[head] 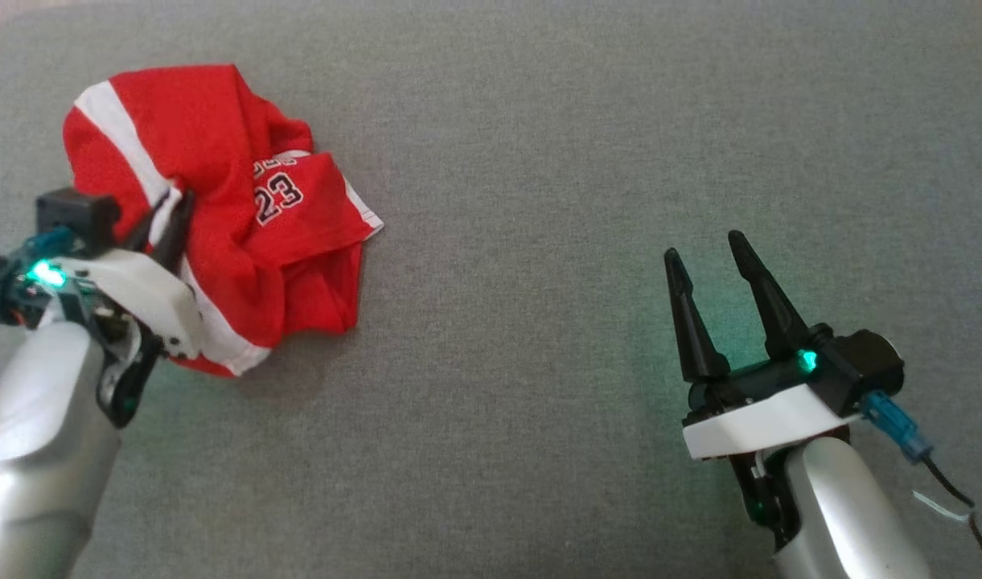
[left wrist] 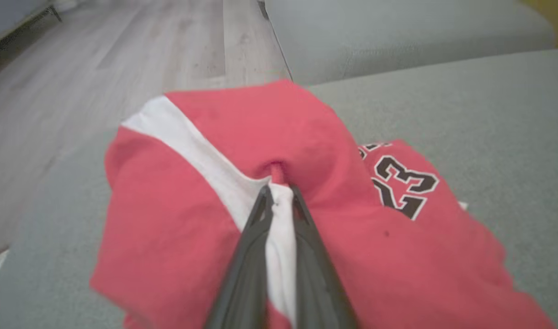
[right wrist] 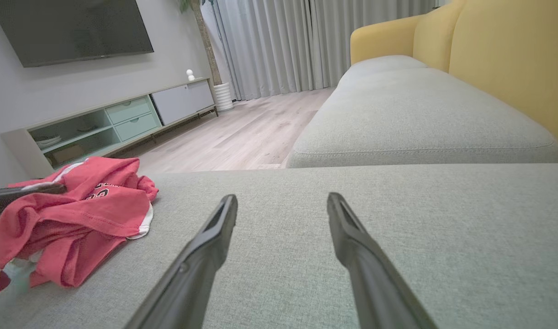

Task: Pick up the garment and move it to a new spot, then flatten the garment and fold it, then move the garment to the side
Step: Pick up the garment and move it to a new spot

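Observation:
A crumpled red garment [head: 217, 201] with white stripes and a black "23" lies bunched on the grey cushion at the left. My left gripper [head: 175, 203] is shut on a white-striped fold of it; in the left wrist view the garment [left wrist: 205, 214] spreads around the left gripper [left wrist: 279, 191], whose two fingers pinch the white cloth. My right gripper [head: 704, 245] stands open over bare cushion at the lower right, far from the cloth. In the right wrist view the right gripper [right wrist: 282, 201] has nothing between its fingers, and the garment [right wrist: 73, 214] sits at the far left.
The grey sofa cushion [head: 539, 161] runs wide between the two arms. Wooden floor [left wrist: 123, 59] lies past the cushion's edge behind the garment. A yellow sofa back [right wrist: 502, 59], a second grey seat [right wrist: 411, 119] and a low TV cabinet [right wrist: 114, 123] stand further off.

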Robot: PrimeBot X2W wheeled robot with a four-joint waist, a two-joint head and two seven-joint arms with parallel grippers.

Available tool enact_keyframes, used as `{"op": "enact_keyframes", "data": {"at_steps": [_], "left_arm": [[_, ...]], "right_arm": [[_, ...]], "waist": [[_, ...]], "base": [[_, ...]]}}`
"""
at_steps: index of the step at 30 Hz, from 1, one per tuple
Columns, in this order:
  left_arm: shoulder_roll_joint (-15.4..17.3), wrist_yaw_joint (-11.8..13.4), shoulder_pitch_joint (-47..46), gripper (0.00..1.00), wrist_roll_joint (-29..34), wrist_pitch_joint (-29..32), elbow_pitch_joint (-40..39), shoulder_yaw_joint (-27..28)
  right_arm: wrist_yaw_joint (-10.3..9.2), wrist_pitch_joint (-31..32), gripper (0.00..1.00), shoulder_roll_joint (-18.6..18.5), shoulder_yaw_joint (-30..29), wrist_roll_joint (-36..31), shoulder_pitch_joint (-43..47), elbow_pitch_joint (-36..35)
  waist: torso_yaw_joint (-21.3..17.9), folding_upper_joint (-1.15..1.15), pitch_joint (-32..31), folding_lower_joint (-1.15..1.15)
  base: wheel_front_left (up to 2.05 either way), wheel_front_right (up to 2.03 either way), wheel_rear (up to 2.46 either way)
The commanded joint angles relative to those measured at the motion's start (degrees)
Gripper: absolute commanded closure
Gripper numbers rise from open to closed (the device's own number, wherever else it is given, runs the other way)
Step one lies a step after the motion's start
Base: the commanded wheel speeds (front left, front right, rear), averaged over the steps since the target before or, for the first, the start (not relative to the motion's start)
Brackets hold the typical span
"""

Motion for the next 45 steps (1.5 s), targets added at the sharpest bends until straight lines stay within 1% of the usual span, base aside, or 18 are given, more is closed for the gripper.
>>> {"op": "enact_keyframes", "data": {"at_steps": [1, 6, 9, 10, 11, 12, 13, 17, 22, 26, 30, 34, 39, 40, 41, 42, 45], "left_arm": [[3.4, 0.1, -3.5, 1.0, -0.3, -2.6, -1.5, 2.2], [3.9, 0.4, -3.9, 1.0, -0.4, -6.9, -4.3, 3.3], [4.1, 1.2, -3.4, 1.0, -1.0, -8.1, -7.7, 4.2], [4.1, 1.2, -3.4, 1.0, -1.0, -8.1, -7.7, 4.2], [4.2, 1.7, -3.2, 1.0, -1.4, -8.4, -9.1, 4.7], [4.5, 2.8, -2.6, 1.0, -1.8, -9.0, -12.3, 5.7], [4.5, 2.8, -2.6, 1.0, -1.8, -9.0, -12.3, 5.7], [4.2, 5.9, -1.3, 1.0, -3.5, -9.3, -19.7, 8.1], [3.1, 8.1, 1.4, 1.0, -3.4, -6.9, -28.5, 6.7], [1.3, 9.2, 1.9, 1.0, -3.1, -5.2, -32.8, 4.6], [-1.8, 9.7, 1.1, 1.0, -2.6, -4.1, -34.6, 1.8], [-5.1, 9.4, -0.1, 1.0, -1.9, -3.4, -34.1, -1.5], [-10.0, 8.5, -2.6, 1.0, -1.3, -4.6, -30.8, -4.9], [-11.1, 8.4, -3.2, 0.82, -1.4, -5.1, -29.8, -5.2], [-12.1, 8.4, -3.8, 0.14, -1.5, -5.8, -28.7, -5.4], [-12.8, 8.1, -4.5, 0.0, -1.3, -6.5, -27.6, -5.6], [-14.0, 7.8, -6.5, 0.0, -0.2, -9.3, -23.8, -5.9]], "right_arm": [[-0.04, -0.6, 0.0, -0.1, 1.1, -0.1, -0.6, -1.6], [-0.04, -0.6, 0.0, -0.1, 1.5, 0.2, 0.3, -1.2], [-0.04, -0.6, 0.0, -0.1, 1.8, 0.6, 0.9, -1.0], [-0.04, -0.6, 0.0, -0.1, 1.8, 0.6, 0.9, -1.0], [-0.04, -0.6, 0.0, -0.1, 1.9, 0.8, 1.0, -0.9], [-0.04, -0.6, 0.0, -0.1, 2.1, 1.2, 1.3, -0.8], [-0.04, -0.6, 0.0, -0.1, 2.1, 1.2, 1.3, -0.8], [-0.04, -0.6, 0.0, -0.1, 2.3, 1.7, 1.4, -0.9], [-0.04, -0.6, 0.0, -0.1, 2.4, 2.0, 1.2, -1.1], [-0.04, -0.6, 0.0, -0.1, 1.5, 2.0, 0.6, -1.4], [-0.04, -0.6, 0.0, -0.1, 1.1, 1.9, -0.5, -1.8], [-0.04, -0.6, 0.0, -0.1, 1.6, 2.2, -2.1, -2.4], [-0.04, -0.6, 0.0, -0.1, 2.0, 3.2, -3.9, -4.1], [-0.04, -0.6, 0.0, -0.1, 1.9, 3.4, -4.1, -4.4], [-0.04, -0.6, 0.0, -0.1, 1.7, 3.6, -4.2, -4.7], [-0.04, -0.6, 0.0, -0.1, 1.6, 3.8, -4.3, -4.9], [-0.04, -0.6, 0.0, -0.1, 0.9, 4.0, -4.2, -5.5]], "waist": [[0.1, 0.0, -1.3, 0.0], [0.5, 0.0, -4.0, 0.0], [0.8, 0.0, -5.5, 0.0], [0.8, 0.0, -5.5, 0.0], [0.9, 0.0, -5.9, 0.0], [0.9, 0.0, -6.6, 0.0], [0.9, 0.0, -6.6, 0.0], [1.0, 0.0, -7.2, 0.0], [-0.2, 0.0, -7.6, 0.0], [-1.9, 0.0, -7.3, 0.0], [-5.1, 0.0, -6.6, 0.0], [-9.9, 0.0, -4.9, 0.0], [-15.7, 0.0, -2.5, 0.0], [-16.8, 0.0, -2.0, 0.0], [-17.6, 0.0, -1.6, 0.0], [-18.4, 0.0, -1.2, 0.0], [-19.7, 0.0, -0.6, 0.0]], "base": [[0.0, 0.0, 0.0], [0.0, 0.0, 0.0], [0.0, 0.0, 0.0], [0.0, 0.0, 0.0], [0.0, 0.0, 0.0], [0.0, 0.0, 0.0], [0.0, 0.0, 0.0], [0.0, 0.0, 0.0], [0.0, 0.0, 0.0], [0.0, 0.0, 0.0], [0.0, 0.0, 0.0], [0.0, 0.0, 0.0], [0.0, 0.0, 0.0], [0.0, 0.0, 0.0], [0.0, 0.0, 0.0], [0.0, 0.0, 0.0], [0.0, 0.0, 0.0]]}}
